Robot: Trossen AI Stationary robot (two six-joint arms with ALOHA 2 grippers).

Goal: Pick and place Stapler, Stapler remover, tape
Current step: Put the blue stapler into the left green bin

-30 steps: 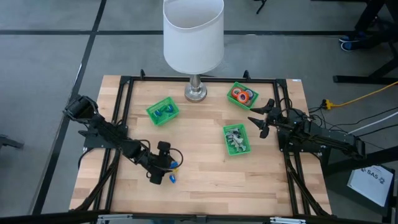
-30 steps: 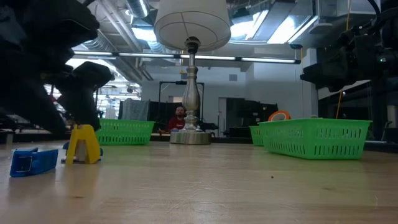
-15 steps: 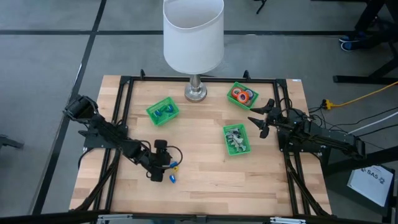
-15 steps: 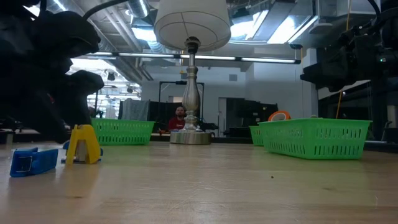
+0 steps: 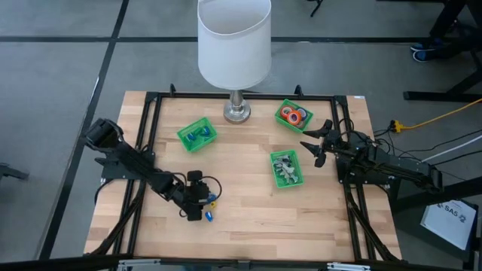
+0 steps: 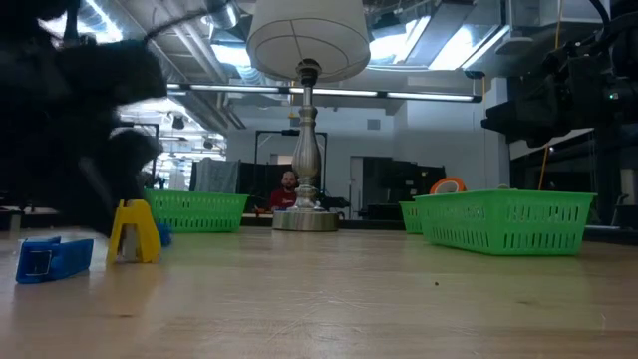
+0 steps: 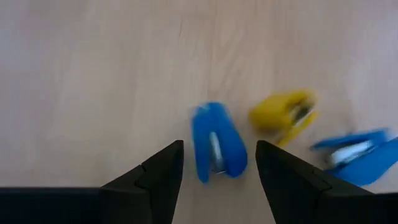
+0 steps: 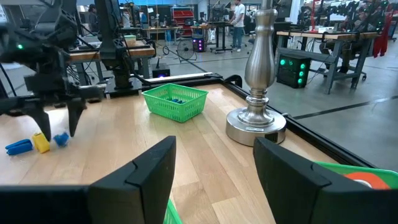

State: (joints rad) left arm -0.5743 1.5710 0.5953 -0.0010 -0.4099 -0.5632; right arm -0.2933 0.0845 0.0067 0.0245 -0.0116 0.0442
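Your left gripper (image 7: 219, 163) has dropped over the small blue oblong stapler (image 7: 215, 143) near the tabletop's front-left; fingers wide but narrowing, nothing held; the pick is starting.

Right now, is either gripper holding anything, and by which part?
Nothing is held. The left gripper stands open over a blue stapler; the right gripper waits open and empty.

Grey floor (image 5: 53, 68), workshop benches (image 8: 311, 37) behind
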